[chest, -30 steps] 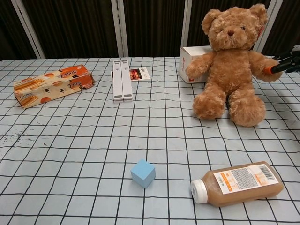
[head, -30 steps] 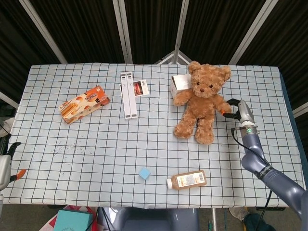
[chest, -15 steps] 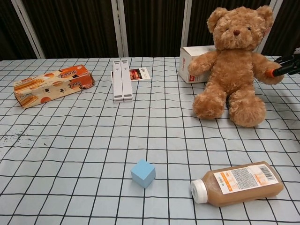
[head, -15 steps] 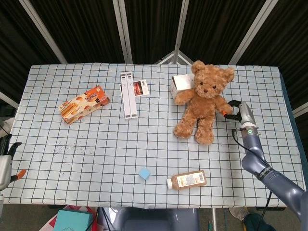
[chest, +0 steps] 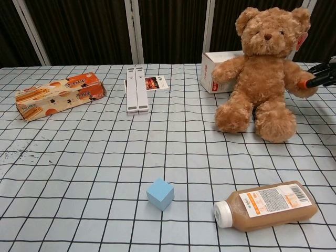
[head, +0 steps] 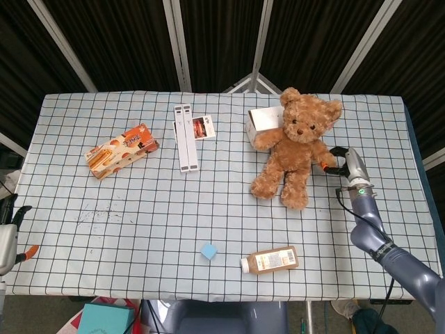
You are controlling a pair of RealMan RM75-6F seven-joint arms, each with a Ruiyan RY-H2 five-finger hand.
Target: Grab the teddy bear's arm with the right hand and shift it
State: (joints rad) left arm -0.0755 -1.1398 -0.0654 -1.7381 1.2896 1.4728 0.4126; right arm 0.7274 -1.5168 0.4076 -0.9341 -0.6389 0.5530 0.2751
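Fingers of the right hand are closed on the teddy bear's arm, the orange fingertips pinching the plush paw at the far right of the surface. The chest view shows the same hold, with the right hand entering from the right edge and pressing on the paw. The teddy bear sits upright at the far right, leaning back against a white box just behind its other arm.

For the shift to go well, the pull should probably stay low and steady, since a soft arm will stretch before the body follows. A slow drag along the surface seems safer than a lift, as the bear could tip or snag on the white box. The pinch looks shallow, so a slip is the likely fault.

The left hand hangs at the near left edge, holding nothing; whether its fingers are spread cannot be told.

Among containers, a brown bottle lies on its side at the near edge, capped and seemingly full of brown liquid. A snack carton lies closed at the left; the contents of both boxes are hidden.
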